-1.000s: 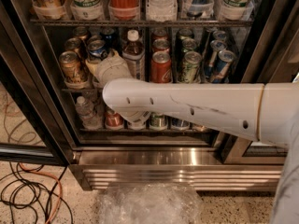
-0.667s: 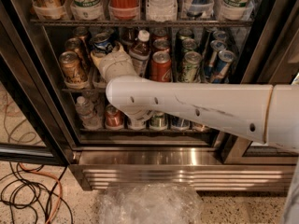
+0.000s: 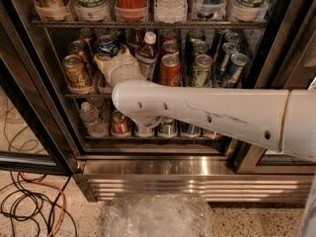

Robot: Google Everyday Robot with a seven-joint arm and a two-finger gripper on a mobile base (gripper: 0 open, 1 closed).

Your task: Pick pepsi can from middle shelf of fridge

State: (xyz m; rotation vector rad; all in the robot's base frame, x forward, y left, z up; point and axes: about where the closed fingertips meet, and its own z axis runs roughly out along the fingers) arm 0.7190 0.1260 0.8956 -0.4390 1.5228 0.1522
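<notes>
The fridge stands open, with a ribbed steel base. On its middle shelf stand rows of cans. The pepsi can, dark blue with a silver top, stands left of centre in the second lane. My gripper reaches into the shelf from the right on a long white arm. Its pale wrist sits right under and in front of the pepsi can and touches it. The can's lower half is hidden behind the gripper.
A brown bottle with a white cap and a red can stand just right of the gripper. Gold cans stand to its left. Slim blue-silver cans stand at the right. Large bottles fill the rack above. Cables lie on the floor.
My arm and gripper have moved a little right and up in the middle shelf. The brown bottle beside the gripper has shifted slightly to the right.
</notes>
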